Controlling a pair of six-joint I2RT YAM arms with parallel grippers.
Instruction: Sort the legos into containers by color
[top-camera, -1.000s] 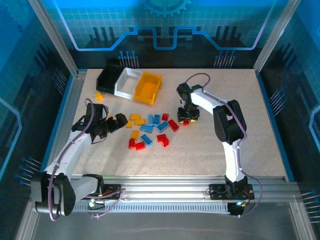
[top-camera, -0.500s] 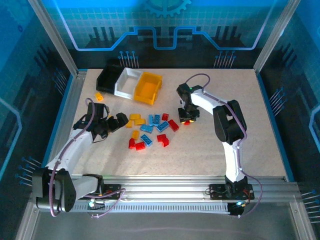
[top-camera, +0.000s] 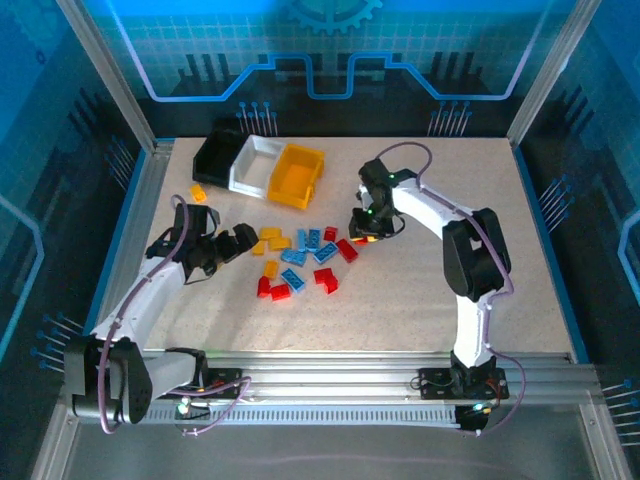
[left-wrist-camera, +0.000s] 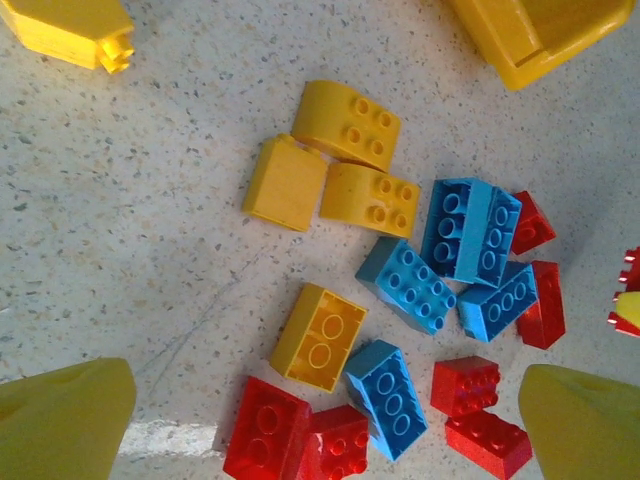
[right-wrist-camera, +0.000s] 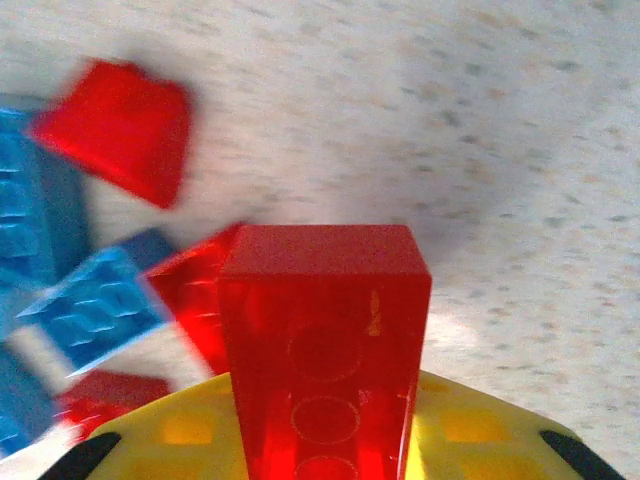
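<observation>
Your right gripper (top-camera: 364, 226) has swung up from the pile's right edge, pinching a glossy, hard-edged red brick (right-wrist-camera: 324, 330), its long axis pointing out past the fingers. The joined containers (top-camera: 262, 166) lie left and farther back, beyond the scattered legos (top-camera: 300, 258). Your left gripper (top-camera: 222, 246) hangs spread wide at the legos' left edge.

A speckled table (top-camera: 420, 295) bears scattered legos (top-camera: 308, 239) and three joined containers (top-camera: 256, 165).

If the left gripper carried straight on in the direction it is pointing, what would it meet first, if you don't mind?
Probably the yellow lego lying underside-up, about centred ahead of the open left gripper; depth is unclear, so it might touch the table first.
</observation>
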